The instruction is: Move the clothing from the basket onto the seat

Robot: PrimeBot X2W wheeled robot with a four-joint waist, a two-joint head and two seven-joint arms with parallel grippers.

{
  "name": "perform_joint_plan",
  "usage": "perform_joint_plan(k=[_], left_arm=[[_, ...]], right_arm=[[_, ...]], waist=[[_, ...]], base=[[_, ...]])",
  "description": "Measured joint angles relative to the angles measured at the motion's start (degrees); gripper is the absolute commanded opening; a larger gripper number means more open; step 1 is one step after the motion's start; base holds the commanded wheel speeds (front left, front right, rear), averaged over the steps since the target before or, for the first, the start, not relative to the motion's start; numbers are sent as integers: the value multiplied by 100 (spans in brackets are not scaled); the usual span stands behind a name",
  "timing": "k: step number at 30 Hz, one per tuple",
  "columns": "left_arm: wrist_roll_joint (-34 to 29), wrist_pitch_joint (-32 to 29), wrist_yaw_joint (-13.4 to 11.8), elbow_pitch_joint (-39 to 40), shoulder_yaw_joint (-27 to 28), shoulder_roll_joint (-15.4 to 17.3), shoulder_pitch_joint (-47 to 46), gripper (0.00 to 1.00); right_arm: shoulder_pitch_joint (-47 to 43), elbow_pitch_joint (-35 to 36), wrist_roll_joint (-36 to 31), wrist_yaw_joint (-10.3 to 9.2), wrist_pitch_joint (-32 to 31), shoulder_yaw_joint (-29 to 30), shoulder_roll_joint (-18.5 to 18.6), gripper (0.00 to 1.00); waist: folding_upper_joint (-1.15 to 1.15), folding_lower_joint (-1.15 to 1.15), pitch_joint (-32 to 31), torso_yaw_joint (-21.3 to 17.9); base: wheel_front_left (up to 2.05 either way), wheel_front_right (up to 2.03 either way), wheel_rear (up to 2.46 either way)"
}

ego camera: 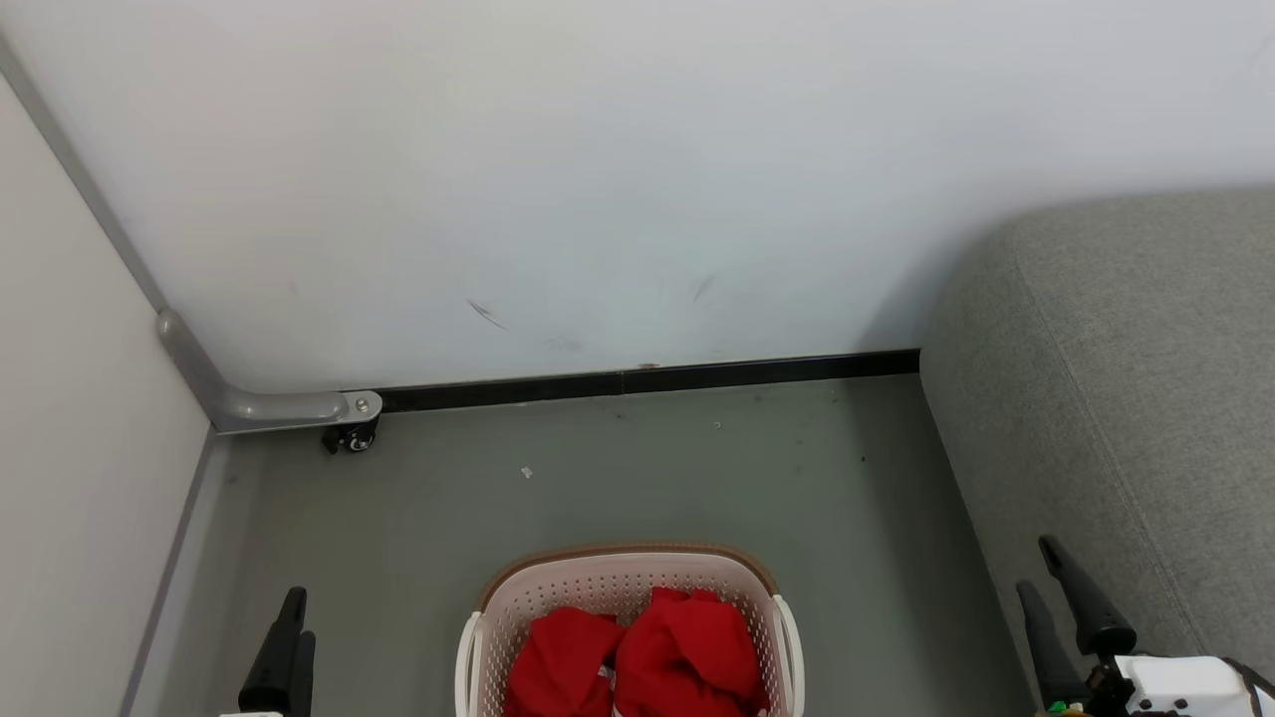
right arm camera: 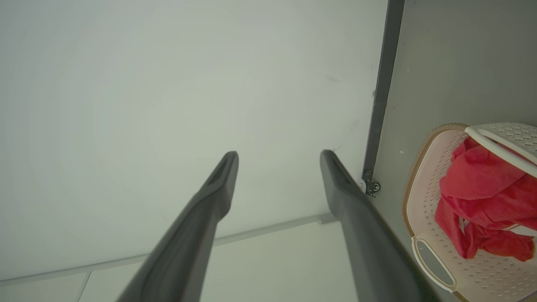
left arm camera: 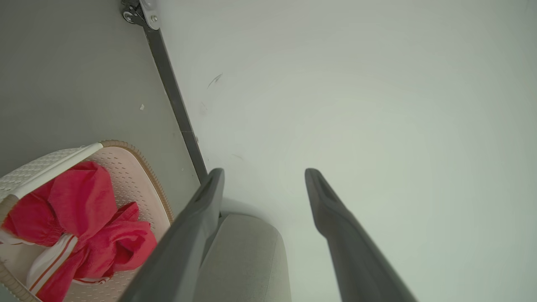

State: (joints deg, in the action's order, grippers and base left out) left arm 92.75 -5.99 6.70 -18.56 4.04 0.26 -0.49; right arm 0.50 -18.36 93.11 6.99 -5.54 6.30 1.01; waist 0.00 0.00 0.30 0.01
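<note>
The cream perforated basket (ego camera: 737, 588) with a brown rim stands on the grey floor at the bottom centre of the head view, and bright red clothing (ego camera: 657, 647) is heaped inside it. The left wrist view shows the clothing (left arm camera: 79, 209) with white striped trim inside the basket (left arm camera: 138, 176); the right wrist view has the clothing (right arm camera: 482, 188) and basket (right arm camera: 428, 176) at its right edge. The grey seat (ego camera: 1126, 398) fills the right side. My left gripper (ego camera: 297, 612) stands open to the basket's left. My right gripper (ego camera: 1038, 566) is open in front of the seat's edge.
A white wall (ego camera: 598, 179) with a black skirting strip (ego camera: 647, 378) runs behind the basket. A pale partition (ego camera: 80, 448) closes the left side, with a grey bracket and small castor (ego camera: 351, 436) at its foot. Grey floor (ego camera: 647, 468) lies between wall and basket.
</note>
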Motion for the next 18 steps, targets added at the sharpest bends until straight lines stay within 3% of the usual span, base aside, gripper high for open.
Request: perform_joint_plan(k=[12, 18], left_arm=[[-148, 56, 0, 181, -57, 51, -15, 100], [-378, 169, 0, 347, -156, 153, -36, 100]], right_arm=[[122, 125, -310, 0, 159, -172, 35, 100], [129, 152, -611, 0, 310, -337, 129, 100]], waist=[[0, 3, 22, 1], [0, 22, 23, -1]], base=[[0, 0, 0], [0, 0, 0]])
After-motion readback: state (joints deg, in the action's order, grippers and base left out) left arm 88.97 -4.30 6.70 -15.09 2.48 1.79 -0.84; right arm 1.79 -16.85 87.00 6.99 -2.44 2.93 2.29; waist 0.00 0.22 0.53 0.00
